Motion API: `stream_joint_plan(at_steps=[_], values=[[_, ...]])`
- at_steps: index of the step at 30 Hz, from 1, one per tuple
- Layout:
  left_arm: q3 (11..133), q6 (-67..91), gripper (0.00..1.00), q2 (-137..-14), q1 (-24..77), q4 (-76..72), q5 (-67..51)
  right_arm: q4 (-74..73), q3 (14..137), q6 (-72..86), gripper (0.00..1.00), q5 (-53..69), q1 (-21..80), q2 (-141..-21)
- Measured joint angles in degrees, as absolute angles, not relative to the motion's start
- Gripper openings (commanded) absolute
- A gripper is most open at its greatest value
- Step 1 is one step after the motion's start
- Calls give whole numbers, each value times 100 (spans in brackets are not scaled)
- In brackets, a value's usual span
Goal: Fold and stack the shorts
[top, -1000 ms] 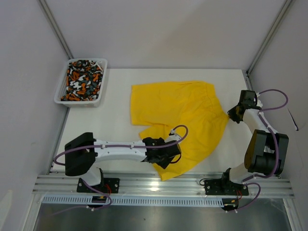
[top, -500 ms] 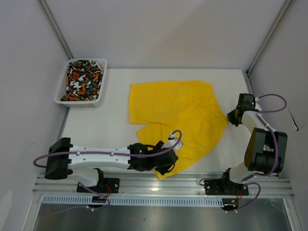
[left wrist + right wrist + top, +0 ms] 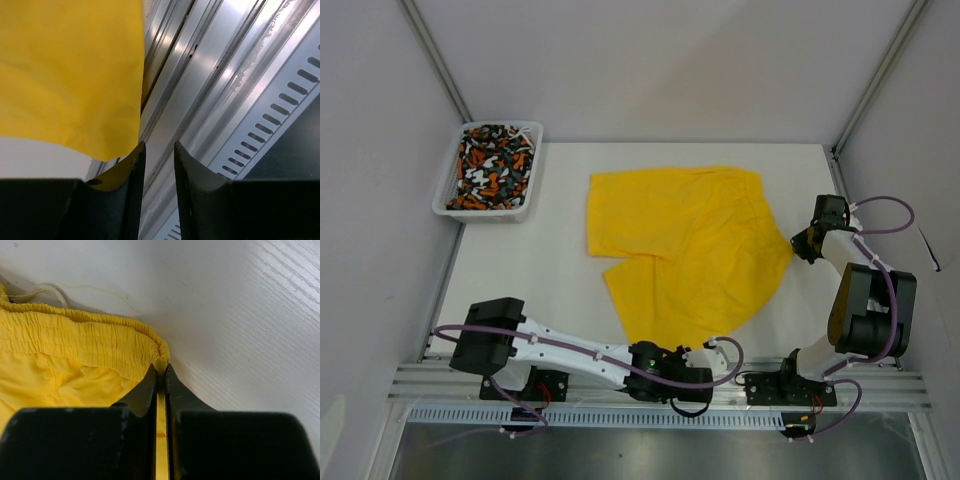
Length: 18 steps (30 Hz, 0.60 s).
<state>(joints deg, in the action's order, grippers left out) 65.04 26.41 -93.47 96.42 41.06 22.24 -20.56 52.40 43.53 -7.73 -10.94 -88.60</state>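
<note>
Patterned shorts (image 3: 492,168) fill the white mesh basket (image 3: 485,213).

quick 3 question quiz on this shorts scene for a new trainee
1. True or false: the patterned shorts lie in the basket.
2. Which grips the yellow shorts? A: left pincer. B: right pincer. C: both.
3. Fill in: between the left pincer's jaws there is ____.

Key: 1 true; 2 B; 3 nothing
</note>
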Motion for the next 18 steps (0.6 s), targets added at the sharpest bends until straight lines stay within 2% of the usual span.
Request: stream_joint_plan(at_steps=[3,12,18], values=[[6429,2635,36,-9397,9548,4073,2147,-2056,5240,4353,0,-770,-1096,-8862],[5741,2534,39,-9395,8659,3640,1474,-2043,5231,4355,0,-738,-1098,-8862],[5647,2429,41,-9395,8573,3398,1111,-2021,5229,4353,0,-679,-1116,-8862]])
